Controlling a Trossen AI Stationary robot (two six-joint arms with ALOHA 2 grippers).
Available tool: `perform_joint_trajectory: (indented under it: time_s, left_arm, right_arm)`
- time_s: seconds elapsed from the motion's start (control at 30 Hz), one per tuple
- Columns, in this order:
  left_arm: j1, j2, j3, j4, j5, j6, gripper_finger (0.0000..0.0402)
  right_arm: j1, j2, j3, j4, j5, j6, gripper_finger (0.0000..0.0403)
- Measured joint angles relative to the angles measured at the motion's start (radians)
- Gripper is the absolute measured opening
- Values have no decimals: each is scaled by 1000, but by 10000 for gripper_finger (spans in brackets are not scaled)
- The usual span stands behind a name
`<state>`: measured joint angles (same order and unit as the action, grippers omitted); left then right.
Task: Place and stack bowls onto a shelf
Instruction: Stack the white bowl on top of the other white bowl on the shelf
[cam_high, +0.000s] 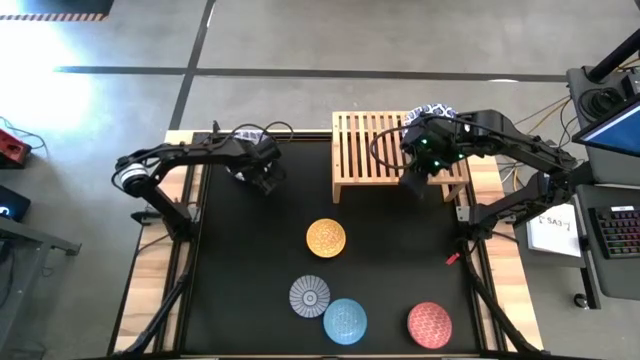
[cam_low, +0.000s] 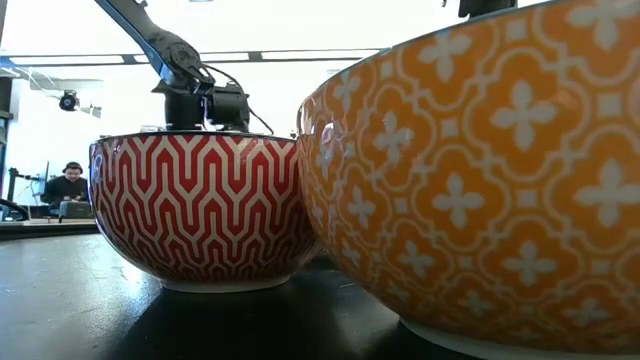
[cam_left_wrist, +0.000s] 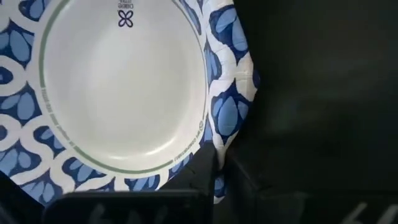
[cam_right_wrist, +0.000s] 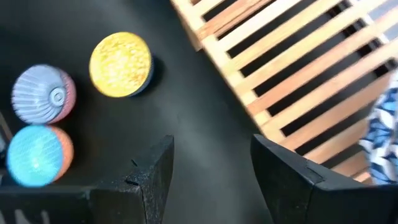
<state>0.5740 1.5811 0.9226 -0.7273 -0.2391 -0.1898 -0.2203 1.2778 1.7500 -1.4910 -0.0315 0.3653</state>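
A white bowl with a blue-patterned rim (cam_left_wrist: 124, 93) fills the left wrist view; in the high view only a patch of it (cam_high: 248, 134) shows under the left arm, at the table's far edge. My left gripper (cam_left_wrist: 214, 183) is shut on its rim. My right gripper (cam_right_wrist: 211, 174) hangs open above the near edge of the wooden slatted shelf (cam_high: 365, 150), holding nothing. Another blue-patterned bowl (cam_high: 437, 110) shows at the shelf's far right, mostly hidden by the right arm. The yellow bowl (cam_high: 325, 238), grey-blue bowl (cam_high: 310, 296), light blue bowl (cam_high: 345, 320) and red bowl (cam_high: 430, 325) stand on the black mat. My left gripper pinches the white bowl's blue-patterned rim (cam_left_wrist: 221, 146) between its two fingers, coming steeply from above. The rim is creased beside the fingers. Whether the bowl is lifted or rests on the mat, I cannot tell.
The low view is filled by the grey-blue bowl (cam_low: 200, 210) and the light blue bowl (cam_low: 480, 190), with an arm (cam_low: 190, 90) behind them. A person sits far off in the room (cam_low: 68, 185). Bare black mat lies between the shelf and the small bowls.
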Motion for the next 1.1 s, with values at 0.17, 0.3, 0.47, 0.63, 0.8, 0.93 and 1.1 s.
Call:
perform_joint_trajectory:
  time_s: [0.17, 0.3, 0.47, 0.63, 0.8, 0.93, 1.1]
  left_arm:
    - [-48, -72, 0, -43, 132, -17, 2]
    - [-131, -167, 0, -100, 151, -64, 1]
    - [-293, -317, 0, -107, 182, -182, 0]
    - [-517, -434, 13, -83, 177, -334, 0]
    - [-754, -486, 48, 61, 169, -411, 0]
    - [-913, -474, 87, 226, 138, -365, 0]
    - [-1041, -410, 135, 292, 118, -201, 0]
  right_arm:
    - [0, 0, 0, 1, -31, -43, 201]
    - [1, 0, 0, 13, -58, -121, 201]
    - [40, 6, -2, 56, -84, -195, 201]
    - [142, 37, -3, 105, -110, -272, 201]
    - [261, 78, -3, 128, -110, -339, 201]
    - [360, 113, -3, 181, -111, -377, 201]
    - [466, 142, -4, 247, -132, -421, 201]
